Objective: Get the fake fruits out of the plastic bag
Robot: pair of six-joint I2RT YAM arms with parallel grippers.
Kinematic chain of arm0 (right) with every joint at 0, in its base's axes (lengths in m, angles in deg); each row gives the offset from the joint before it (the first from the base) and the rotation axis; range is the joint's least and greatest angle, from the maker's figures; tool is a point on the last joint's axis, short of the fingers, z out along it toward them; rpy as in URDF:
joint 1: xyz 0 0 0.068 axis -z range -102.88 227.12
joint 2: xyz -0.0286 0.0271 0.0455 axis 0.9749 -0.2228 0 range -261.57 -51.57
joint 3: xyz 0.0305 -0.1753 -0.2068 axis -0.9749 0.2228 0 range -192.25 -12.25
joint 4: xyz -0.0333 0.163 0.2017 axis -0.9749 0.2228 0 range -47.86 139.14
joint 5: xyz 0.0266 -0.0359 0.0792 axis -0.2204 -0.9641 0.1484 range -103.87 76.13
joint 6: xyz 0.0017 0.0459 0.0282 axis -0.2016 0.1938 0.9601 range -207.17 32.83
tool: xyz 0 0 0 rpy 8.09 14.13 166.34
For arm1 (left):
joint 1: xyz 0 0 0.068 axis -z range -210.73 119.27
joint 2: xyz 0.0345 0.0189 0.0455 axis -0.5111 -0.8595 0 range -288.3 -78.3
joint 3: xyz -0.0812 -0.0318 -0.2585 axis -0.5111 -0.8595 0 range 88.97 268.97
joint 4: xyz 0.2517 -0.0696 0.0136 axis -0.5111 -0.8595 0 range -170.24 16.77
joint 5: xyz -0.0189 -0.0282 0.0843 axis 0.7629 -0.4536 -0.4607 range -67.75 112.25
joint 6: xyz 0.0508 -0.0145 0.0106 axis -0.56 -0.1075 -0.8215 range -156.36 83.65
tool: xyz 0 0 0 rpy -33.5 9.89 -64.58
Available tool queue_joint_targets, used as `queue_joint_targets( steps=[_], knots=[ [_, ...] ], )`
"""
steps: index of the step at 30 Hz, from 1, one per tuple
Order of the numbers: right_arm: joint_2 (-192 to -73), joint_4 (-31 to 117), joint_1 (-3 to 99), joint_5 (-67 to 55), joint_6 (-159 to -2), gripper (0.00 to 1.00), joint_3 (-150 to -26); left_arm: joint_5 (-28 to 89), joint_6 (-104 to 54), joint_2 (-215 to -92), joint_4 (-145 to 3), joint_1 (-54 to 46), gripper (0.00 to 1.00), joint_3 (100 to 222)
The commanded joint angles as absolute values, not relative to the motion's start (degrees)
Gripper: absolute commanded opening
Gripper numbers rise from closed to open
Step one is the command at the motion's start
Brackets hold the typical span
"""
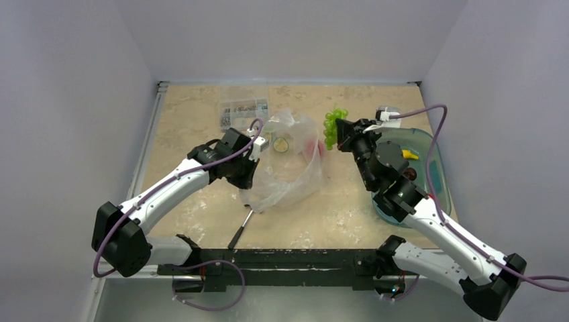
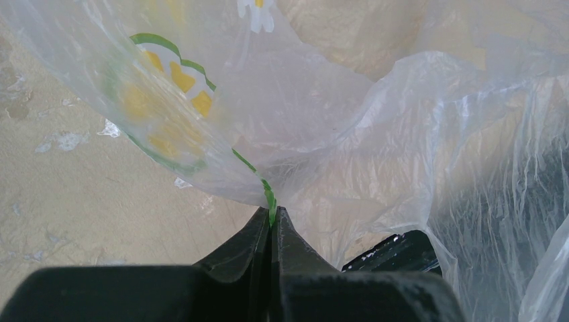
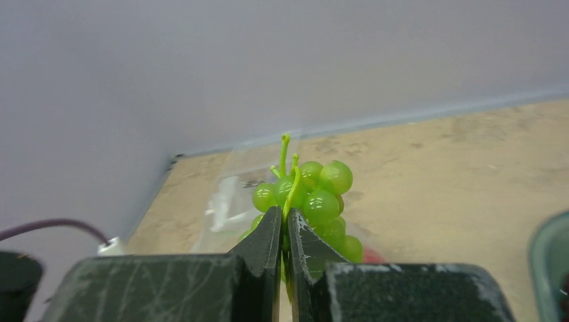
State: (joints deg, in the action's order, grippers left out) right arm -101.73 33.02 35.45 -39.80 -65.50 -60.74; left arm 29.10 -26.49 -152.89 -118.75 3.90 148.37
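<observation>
The transparent plastic bag (image 1: 290, 164) lies mid-table, with a red fruit (image 1: 310, 147) and a green-rimmed print showing inside it. My left gripper (image 1: 253, 176) is shut on the bag's left edge; in the left wrist view the film (image 2: 349, 134) is pinched between the jaws at my left gripper (image 2: 272, 218). My right gripper (image 1: 340, 133) is shut on the stem of a green grape bunch (image 1: 331, 124) and holds it in the air to the right of the bag. In the right wrist view the green grape bunch (image 3: 315, 198) hangs at my right gripper (image 3: 284, 216). A yellow banana (image 1: 409, 154) lies in the teal bowl.
A teal bowl (image 1: 433, 168) stands at the right, under my right arm, with a dark fruit (image 1: 410, 176) in it. A clear box of small parts (image 1: 243, 111) sits at the back behind the bag. A dark-handled tool (image 1: 241, 229) lies on the table below the bag.
</observation>
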Motion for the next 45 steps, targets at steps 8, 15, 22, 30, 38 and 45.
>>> queue_joint_targets(
  steps=[8,15,22,30,38,45],
  knots=[
    [-106.9,50.0,46.5,-72.3,-60.0,0.00,-62.3,29.9,-26.9,-152.8,-118.5,4.2,0.00,150.1],
    [-115.9,65.1,60.0,-74.5,-47.9,0.00,-65.3,29.8,-26.9,-152.6,-118.6,4.2,0.00,150.1],
    [-119.7,59.7,67.9,-64.6,-47.6,0.01,-60.2,29.8,-26.9,-152.6,-118.6,4.2,0.00,150.1],
    [-118.8,56.7,68.4,-59.1,-53.0,0.52,-60.2,30.0,-26.9,-153.0,-118.5,4.2,0.00,150.1],
    [-113.0,42.5,65.0,-28.0,-64.5,0.62,-57.8,31.4,-26.9,-154.4,-118.7,4.2,0.00,150.4],
    [-118.7,38.0,50.1,-17.7,-71.3,0.54,-61.8,33.5,-26.5,-156.4,-119.1,4.3,0.00,150.5]
  ],
)
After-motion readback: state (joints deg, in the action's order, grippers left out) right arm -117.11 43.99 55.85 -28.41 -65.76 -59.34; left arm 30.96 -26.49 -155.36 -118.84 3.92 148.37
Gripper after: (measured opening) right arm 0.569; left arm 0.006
